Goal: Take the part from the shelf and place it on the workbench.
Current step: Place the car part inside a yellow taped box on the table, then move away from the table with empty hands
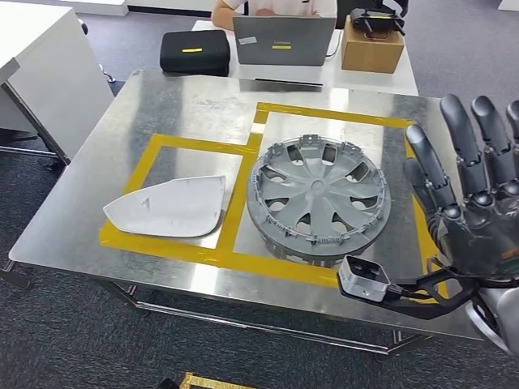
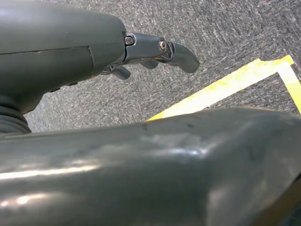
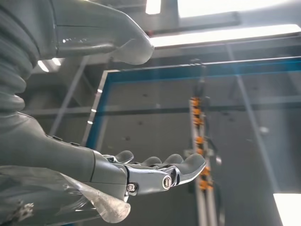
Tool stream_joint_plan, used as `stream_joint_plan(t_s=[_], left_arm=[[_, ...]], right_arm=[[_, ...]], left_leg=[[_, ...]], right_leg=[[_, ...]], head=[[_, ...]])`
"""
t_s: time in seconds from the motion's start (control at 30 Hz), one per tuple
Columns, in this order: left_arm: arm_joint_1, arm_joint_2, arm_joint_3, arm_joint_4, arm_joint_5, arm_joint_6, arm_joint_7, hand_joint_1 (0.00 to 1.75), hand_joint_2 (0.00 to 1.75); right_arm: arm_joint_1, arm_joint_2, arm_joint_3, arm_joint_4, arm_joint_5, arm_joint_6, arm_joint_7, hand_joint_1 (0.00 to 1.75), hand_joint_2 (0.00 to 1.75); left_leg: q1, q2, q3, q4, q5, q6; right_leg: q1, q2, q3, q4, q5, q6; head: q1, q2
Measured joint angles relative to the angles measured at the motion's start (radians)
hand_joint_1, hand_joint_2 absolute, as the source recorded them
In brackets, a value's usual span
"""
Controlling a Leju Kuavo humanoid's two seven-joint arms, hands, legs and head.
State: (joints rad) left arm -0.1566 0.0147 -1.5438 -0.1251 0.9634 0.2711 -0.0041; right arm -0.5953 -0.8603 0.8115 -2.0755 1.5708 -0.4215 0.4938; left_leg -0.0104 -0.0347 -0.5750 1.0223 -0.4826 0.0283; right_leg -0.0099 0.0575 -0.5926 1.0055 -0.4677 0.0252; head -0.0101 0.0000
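A grey hubcap (image 1: 318,194) lies flat inside the right yellow-taped square of the metal workbench (image 1: 183,105). A white mirror-shaped part (image 1: 168,207) lies in the left taped square. My right hand (image 1: 478,203) is raised over the bench's right edge, just right of the hubcap and clear of it. Its fingers are spread and point upward, and nothing is in them. In the right wrist view the right hand (image 3: 156,172) stretches out straight against the ceiling. My left hand (image 2: 156,49) hangs over the carpet with its fingers extended, holding nothing.
Beyond the bench, a white table carries a black case (image 1: 195,53), a laptop (image 1: 283,40) and a cardboard box (image 1: 372,47). A person (image 1: 269,8) sits behind the laptop. A white cabinet (image 1: 43,73) stands at the left. Yellow tape (image 2: 227,84) marks the carpet.
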Motion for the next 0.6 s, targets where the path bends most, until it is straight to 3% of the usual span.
stream_joint_plan(t_s=[0.07,0.1,0.13,0.2,0.27,0.3,0.37,0.4,0.43,0.5,0.53,0.6], left_arm=[[0.000,0.000,0.000,0.000,-0.002,0.001,0.001,0.00,0.00],[0.000,0.000,0.000,0.000,-0.002,0.002,0.001,0.00,0.00],[0.001,0.000,0.000,0.000,-0.004,0.003,0.002,0.00,0.00],[-0.002,-0.003,0.000,0.000,-0.006,0.005,0.002,0.00,0.00],[-0.004,-0.006,0.000,-0.001,-0.007,0.006,0.002,0.00,0.00],[-0.003,-0.006,0.000,-0.001,-0.007,0.006,0.002,0.00,0.00],[0.003,-0.006,0.000,-0.001,-0.007,0.006,0.003,0.00,0.00],[0.004,-0.006,0.000,-0.001,-0.008,0.006,0.003,0.00,0.00],[0.005,-0.007,0.000,-0.001,-0.009,0.006,0.003,0.00,0.00],[0.002,-0.006,0.000,-0.001,-0.011,0.006,0.003,0.00,0.00],[0.000,-0.006,0.000,-0.001,-0.011,0.007,0.003,0.00,0.00],[-0.003,-0.004,0.000,-0.001,-0.012,0.010,0.003,0.00,0.00]], right_arm=[[0.102,0.042,-0.079,0.000,0.000,-0.072,-0.114,0.00,1.75],[0.175,0.106,-0.143,-0.001,0.000,-0.127,-0.218,0.00,1.75],[0.255,0.198,-0.220,-0.002,0.000,-0.182,-0.361,0.00,1.75],[0.386,0.422,-0.414,-0.007,-0.001,-0.254,-0.760,0.00,1.75],[0.460,0.587,-0.592,-0.009,-0.002,-0.271,-1.114,0.00,1.75],[0.487,0.641,-0.659,-0.010,-0.002,-0.272,-1.207,0.00,1.75],[0.533,0.735,-0.748,-0.009,-0.002,-0.272,-1.238,0.00,1.75],[0.548,0.770,-0.778,-0.009,-0.002,-0.272,-1.219,0.00,1.75],[0.560,0.802,-0.803,-0.008,-0.002,-0.272,-1.200,0.00,1.75],[0.574,0.847,-0.841,-0.008,-0.001,-0.272,-1.178,0.00,1.75],[0.580,0.864,-0.854,-0.008,-0.001,-0.272,-1.173,0.00,1.75],[0.588,0.891,-0.872,-0.008,-0.001,-0.272,-1.166,0.00,1.75]], left_leg=[[0.000,-0.002,0.000,0.002,0.000,0.003],[0.001,-0.003,0.000,0.001,0.002,0.006],[0.002,-0.003,0.001,-0.002,0.005,0.009],[0.006,0.003,0.006,-0.020,0.021,0.018],[0.008,0.010,0.005,-0.037,0.035,0.026],[0.008,0.013,0.001,-0.039,0.038,0.027],[0.009,0.023,-0.010,-0.037,0.043,0.022],[0.010,0.030,-0.016,-0.036,0.046,0.019],[0.013,0.036,-0.021,-0.033,0.050,0.014],[0.018,0.043,-0.033,-0.025,0.054,0.003],[0.020,0.045,-0.039,-0.020,0.057,-0.004],[0.018,0.047,-0.046,-0.010,0.062,-0.019]], right_leg=[[0.000,-0.001,0.002,-0.001,0.001,0.003],[0.000,-0.002,0.005,-0.004,0.003,0.005],[0.001,-0.001,0.006,-0.007,0.006,0.008],[0.001,-0.012,-0.002,0.003,-0.008,0.013],[-0.001,-0.034,-0.034,0.075,-0.068,0.015],[-0.002,-0.043,-0.058,0.137,-0.108,0.019],[-0.008,-0.048,-0.094,0.250,-0.161,0.028],[-0.011,-0.050,-0.090,0.263,-0.161,0.033],[-0.015,-0.053,-0.064,0.233,-0.143,0.038],[-0.022,-0.061,0.029,0.092,-0.097,0.050],[-0.023,-0.061,0.068,0.034,-0.080,0.049],[-0.022,-0.056,0.093,-0.011,-0.077,0.037]], head=[[0.000,0.000],[0.002,0.000],[0.004,0.000],[0.005,0.000],[0.006,0.000],[0.009,0.000],[0.012,0.000],[0.012,0.000],[0.011,0.000],[0.013,0.000],[0.013,0.000],[0.013,0.000]])
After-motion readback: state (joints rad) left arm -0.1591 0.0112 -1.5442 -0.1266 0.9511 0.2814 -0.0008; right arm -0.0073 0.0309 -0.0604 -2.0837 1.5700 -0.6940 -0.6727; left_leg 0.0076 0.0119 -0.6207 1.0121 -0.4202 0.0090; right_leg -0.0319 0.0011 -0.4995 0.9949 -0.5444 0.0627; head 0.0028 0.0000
